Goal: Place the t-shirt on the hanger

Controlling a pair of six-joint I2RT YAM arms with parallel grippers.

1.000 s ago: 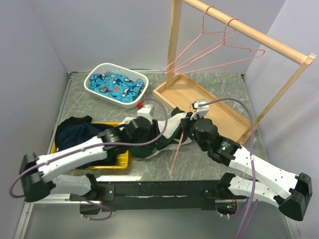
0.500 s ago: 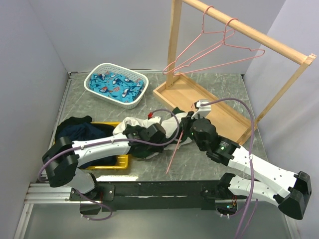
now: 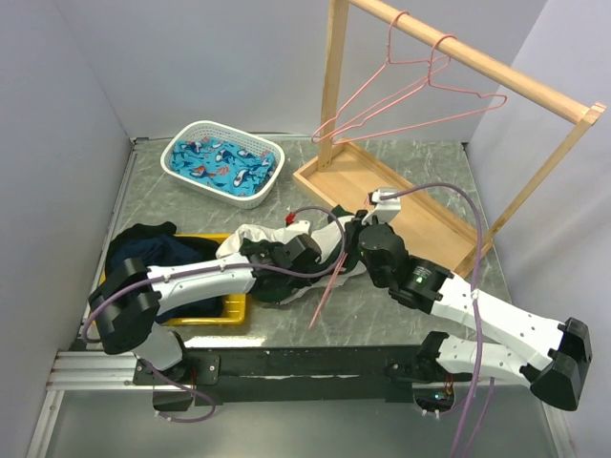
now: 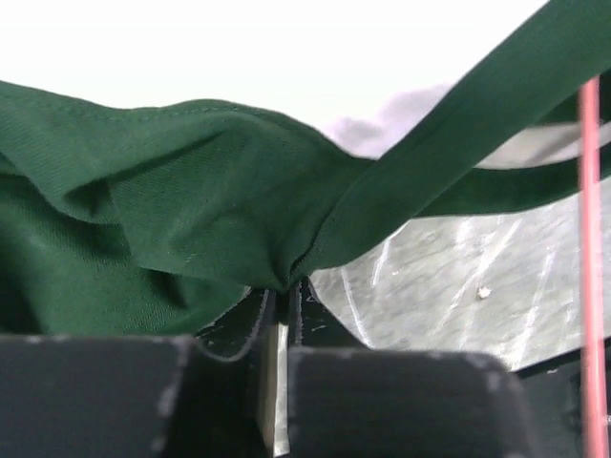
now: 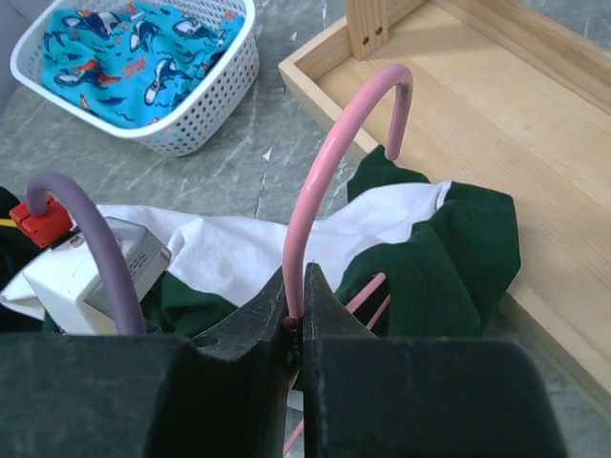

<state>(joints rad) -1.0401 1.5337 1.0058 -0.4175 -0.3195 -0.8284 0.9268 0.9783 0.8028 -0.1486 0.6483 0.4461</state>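
while the t-shirt (image 3: 250, 236) lies crumpled on the desk (image 3: 382, 305) between the two arms, close to the wooden tray (image 3: 420, 205), the left end effector (image 4: 282, 294) is closed on a fold of its green cloth, and the right end effector (image 5: 298, 307) pinches the hanger (image 5: 336, 157) just under the hook. one pink corner of the hanger sticks out toward the near edge. i judge the step is threading the hanger into the shirt. next, the left side should lift an opening so the wire can slide inside.
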